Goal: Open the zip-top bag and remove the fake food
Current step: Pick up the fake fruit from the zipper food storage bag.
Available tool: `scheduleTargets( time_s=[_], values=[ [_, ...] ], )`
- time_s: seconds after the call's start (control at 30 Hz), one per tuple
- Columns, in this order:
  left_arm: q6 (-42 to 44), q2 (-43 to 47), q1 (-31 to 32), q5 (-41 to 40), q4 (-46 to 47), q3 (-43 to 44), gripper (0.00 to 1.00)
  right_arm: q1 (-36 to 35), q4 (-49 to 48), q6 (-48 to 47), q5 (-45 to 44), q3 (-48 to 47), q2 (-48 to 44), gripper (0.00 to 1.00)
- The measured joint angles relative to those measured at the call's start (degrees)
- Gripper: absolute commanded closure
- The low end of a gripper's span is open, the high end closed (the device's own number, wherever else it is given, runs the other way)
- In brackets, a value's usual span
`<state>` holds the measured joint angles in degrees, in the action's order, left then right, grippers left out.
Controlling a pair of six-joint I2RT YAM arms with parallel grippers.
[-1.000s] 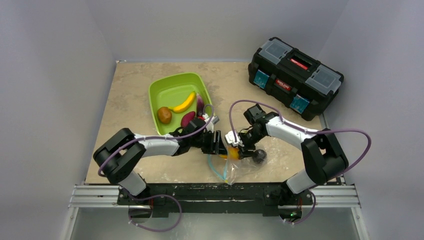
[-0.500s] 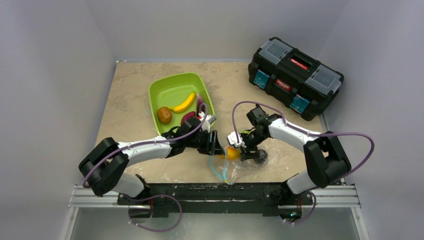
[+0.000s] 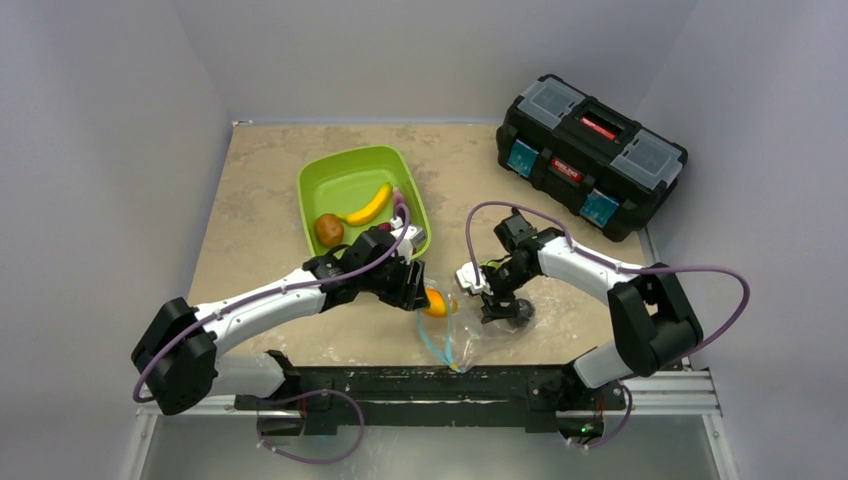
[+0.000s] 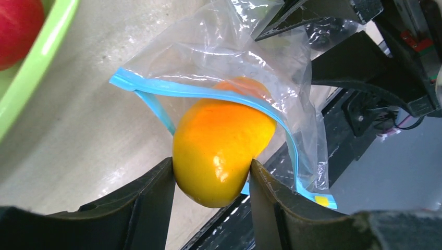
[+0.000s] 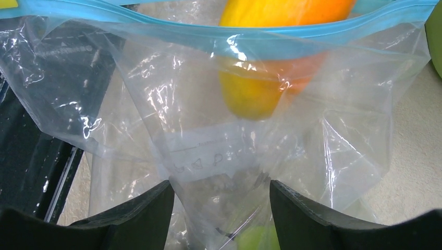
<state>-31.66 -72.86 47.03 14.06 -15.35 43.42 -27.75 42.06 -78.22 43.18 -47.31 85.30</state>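
Note:
The clear zip-top bag (image 3: pixel 470 330) lies near the table's front edge, its teal zipper strip (image 4: pixel 156 89) open. My left gripper (image 4: pixel 211 182) is shut on the orange piece (image 4: pixel 221 151), which sits halfway out of the bag's mouth; it also shows in the top view (image 3: pixel 435 302). My right gripper (image 5: pixel 219 198) is part open around bunched plastic at the bag's (image 5: pixel 208 130) far end, where a dark plum (image 3: pixel 516 312) and something green lie inside. The banana (image 3: pixel 368 205), kiwi (image 3: pixel 328 230) and eggplant (image 3: pixel 400 208) lie in the tray.
The lime-green tray (image 3: pixel 340 165) stands just behind my left gripper, and its rim (image 4: pixel 31 78) and a red apple (image 4: pixel 15 21) show in the left wrist view. A black toolbox (image 3: pixel 590 155) stands at the back right. The table's front rail is close below the bag.
My left gripper has drawn back to the left with the orange piece, pulling it through the bag's mouth. The right gripper has stayed at the bag's far end.

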Motion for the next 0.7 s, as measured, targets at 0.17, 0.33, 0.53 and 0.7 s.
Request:
scheduleTargets(
  time_s=[0.17,0.33,0.53,0.7],
  values=[
    [4.04,2.1,-0.15,-1.79,-5.05,1.14,1.0,0.26,0.15,-0.11,0.15,0.0,-0.24,0.35],
    [7.54,3.72,-1.6,-2.34,-10.4,2.67,1.0,0.57,0.33,-0.28,0.5,0.0,-0.63,0.35],
    [11.52,7.04,-6.16,-1.38,-15.96,5.42,1.0,0.83,0.37,-0.44,1.27,0.0,-0.63,0.35],
    [14.97,10.23,-11.56,-0.04,-20.33,7.52,1.0,1.14,0.35,-0.46,1.4,0.22,-0.63,0.35]
  ],
)
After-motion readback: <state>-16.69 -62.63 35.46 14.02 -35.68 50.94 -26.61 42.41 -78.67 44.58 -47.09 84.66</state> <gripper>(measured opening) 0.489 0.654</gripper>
